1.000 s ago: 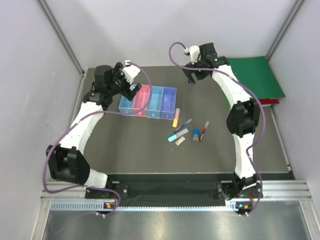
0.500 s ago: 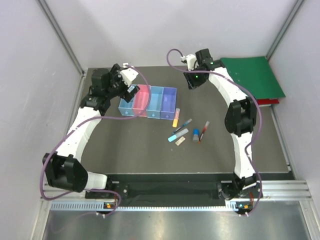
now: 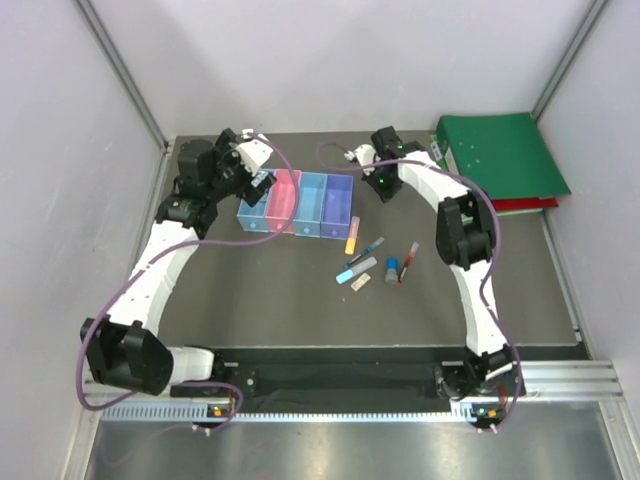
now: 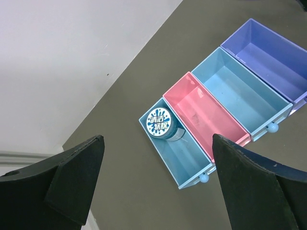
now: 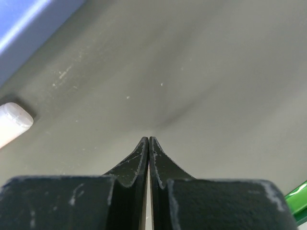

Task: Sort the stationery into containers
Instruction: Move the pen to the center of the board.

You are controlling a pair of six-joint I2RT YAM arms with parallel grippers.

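Nearest to the arm bases, six pieces of stationery lie loose on the table [image 3: 280, 300], close together: the tan eraser [image 3: 361, 284], the light-blue marker [image 3: 357, 269], the small blue cylinder [image 3: 392, 270], the red pen [image 3: 407, 262], the dark pen [image 3: 366, 249] and the orange-yellow highlighter [image 3: 352, 236], which ends just beside the purple bin [image 4: 268, 52].

Behind them the four containers stand in a row, touching each other. We see only one thing sorted: the round blue disc [image 4: 159, 121] sits in the far end of the blue bin [image 4: 187, 158]. The pink bin [image 4: 206, 112], the light-blue bin [image 4: 240, 88] and the purple one show bare floors.

The left gripper [image 4: 157, 137] hangs above the blue bin with its fingers spread wide and nothing between them. The right gripper [image 5: 149, 139] is beyond the purple bin, over bare table, its fingers pressed together on nothing.

We judge the task as only begun: one item placed, six to go. To take the next one, the right gripper must open first.
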